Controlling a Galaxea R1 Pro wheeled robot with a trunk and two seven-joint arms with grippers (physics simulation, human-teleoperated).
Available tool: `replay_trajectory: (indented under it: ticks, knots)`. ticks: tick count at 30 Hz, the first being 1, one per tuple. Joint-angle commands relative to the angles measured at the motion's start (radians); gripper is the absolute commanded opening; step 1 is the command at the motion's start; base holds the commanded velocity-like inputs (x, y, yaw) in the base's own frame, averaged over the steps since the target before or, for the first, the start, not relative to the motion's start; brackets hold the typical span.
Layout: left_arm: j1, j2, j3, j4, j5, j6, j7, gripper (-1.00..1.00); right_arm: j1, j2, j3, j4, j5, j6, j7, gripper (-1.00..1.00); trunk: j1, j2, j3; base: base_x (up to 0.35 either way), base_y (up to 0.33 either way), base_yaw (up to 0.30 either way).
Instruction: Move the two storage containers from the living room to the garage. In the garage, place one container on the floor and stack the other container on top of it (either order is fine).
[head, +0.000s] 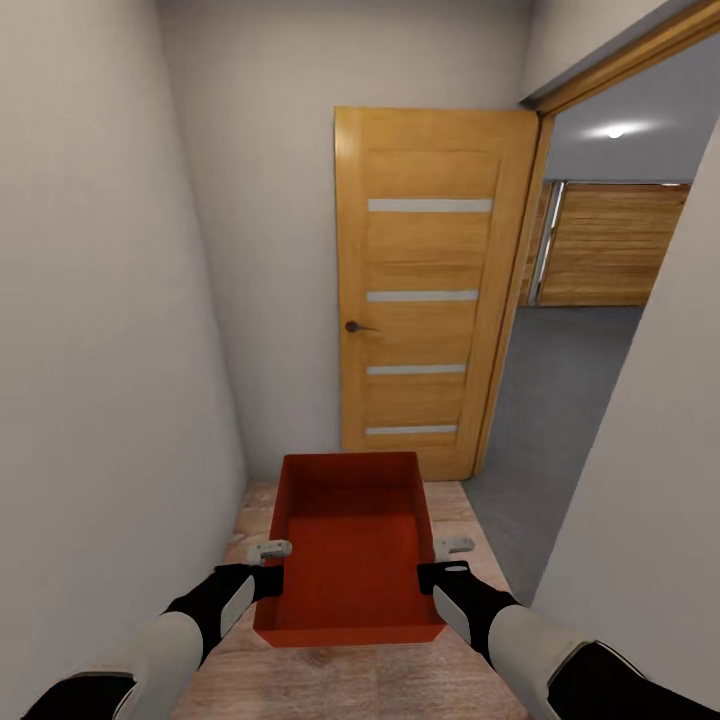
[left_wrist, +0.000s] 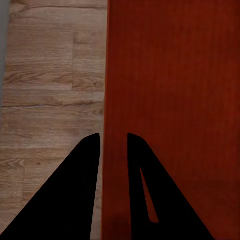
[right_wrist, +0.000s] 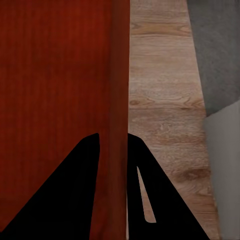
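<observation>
Right now I am carrying one orange-red rectangular open-top storage container (head: 350, 545) out in front of me, above the light wood-plank flooring (head: 400, 690) of a narrow hallway. My left gripper (head: 272, 550) is pinching the container's left long wall and my right gripper (head: 450, 547) is pinching the right one; in both wrist views the fingers are straddling the thin wall, closed down onto it.

I am judging the bin to be light and stiff, though its smooth plain walls are probably slippery, so the mid-wall hold on both sides seems the sensible place to grip.

A honey-coloured wooden door with pale glazed strips (head: 425, 290) is standing open straight ahead, blocking the direct line. The opening on the right is showing the dark grey concrete floor (head: 560, 400) and a wide wood-plank garage door (head: 610, 245). A white wall corner (head: 640, 480) is crowding my right side, so I am expecting a tight turn.
</observation>
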Motion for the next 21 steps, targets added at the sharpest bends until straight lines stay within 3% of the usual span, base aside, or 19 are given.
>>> replay_trajectory:
  ticks: [1, 21]
  knots:
    - [-0.001, 0.0, 0.006, -0.004, -0.024, -0.015, 0.01, -1.0, 0.0, 0.001, 0.035, -0.001, -0.034, 0.006, 0.004, -1.0, 0.001, -0.001, -0.001, 0.323, 0.0, 0.0]
    - [-0.001, 0.0, 0.006, -0.004, -0.025, -0.015, 0.01, -1.0, 0.0, 0.002, 0.034, -0.001, -0.033, 0.006, 0.004, -1.0, 0.001, -0.001, -0.001, 0.323, 0.0, 0.0]
